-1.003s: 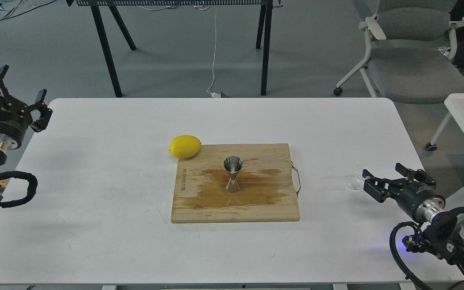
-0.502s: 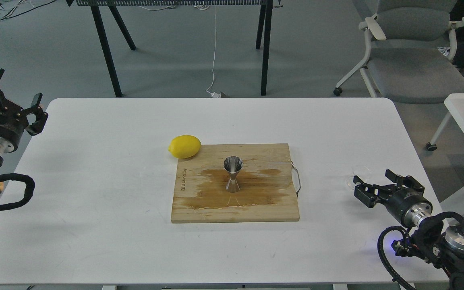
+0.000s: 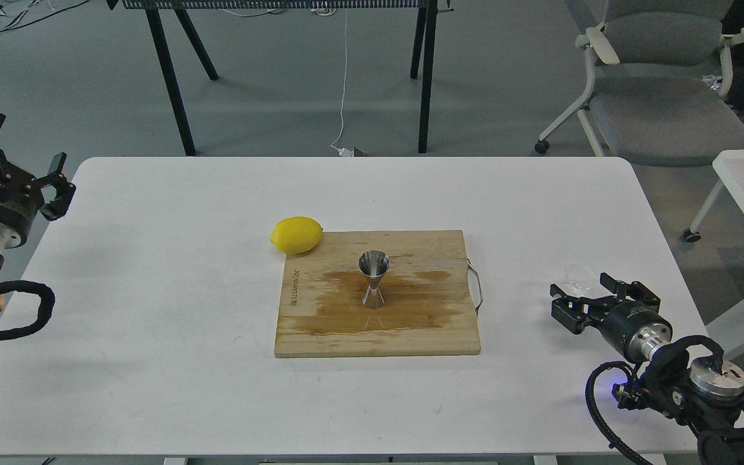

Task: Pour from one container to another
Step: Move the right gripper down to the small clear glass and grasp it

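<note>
There's small dark lettering running along the left edge of the cutting board (image 3: 411, 323), but it's too tiny to read.

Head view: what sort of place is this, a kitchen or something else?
Probably a lab or office workspace, not a kitchen: a white table on grey floor, a wheeled office chair behind it, and cables trailing under a black-legged bench.

Bare table (image 3: 152, 290) left of board (image 3: 320, 323); lemon (image 3: 296, 234) blocks far-left corner.
</note>
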Controlling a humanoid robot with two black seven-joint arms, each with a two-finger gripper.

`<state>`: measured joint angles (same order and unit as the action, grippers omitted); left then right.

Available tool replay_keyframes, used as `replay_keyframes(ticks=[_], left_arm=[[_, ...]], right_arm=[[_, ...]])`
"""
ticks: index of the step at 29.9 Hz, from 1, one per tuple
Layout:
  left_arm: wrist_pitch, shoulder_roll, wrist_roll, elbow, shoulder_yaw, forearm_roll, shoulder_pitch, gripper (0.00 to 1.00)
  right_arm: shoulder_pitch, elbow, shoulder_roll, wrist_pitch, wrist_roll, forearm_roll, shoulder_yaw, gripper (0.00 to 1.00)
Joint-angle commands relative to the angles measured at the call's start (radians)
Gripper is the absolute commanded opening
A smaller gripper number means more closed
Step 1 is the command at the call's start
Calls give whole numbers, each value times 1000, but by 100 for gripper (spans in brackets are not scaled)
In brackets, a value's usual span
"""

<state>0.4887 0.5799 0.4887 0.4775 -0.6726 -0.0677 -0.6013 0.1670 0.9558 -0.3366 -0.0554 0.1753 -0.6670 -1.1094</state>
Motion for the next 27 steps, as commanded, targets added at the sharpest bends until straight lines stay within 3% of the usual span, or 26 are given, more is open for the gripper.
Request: replay_keyframes(ticks=[1,10,27], left_arm=[[0,0,0,-7,-1,0,0,92],[0,-14,0,-19,-1,0,9,92],[0,-14,0,-22,-1,-1,20,92]], right_arm=[[3,-9,7,-7,0,15,2,96],[5,-11,13,-14,-5,49,0,78],[12,-51,25,-18,-3,52,0,75]])
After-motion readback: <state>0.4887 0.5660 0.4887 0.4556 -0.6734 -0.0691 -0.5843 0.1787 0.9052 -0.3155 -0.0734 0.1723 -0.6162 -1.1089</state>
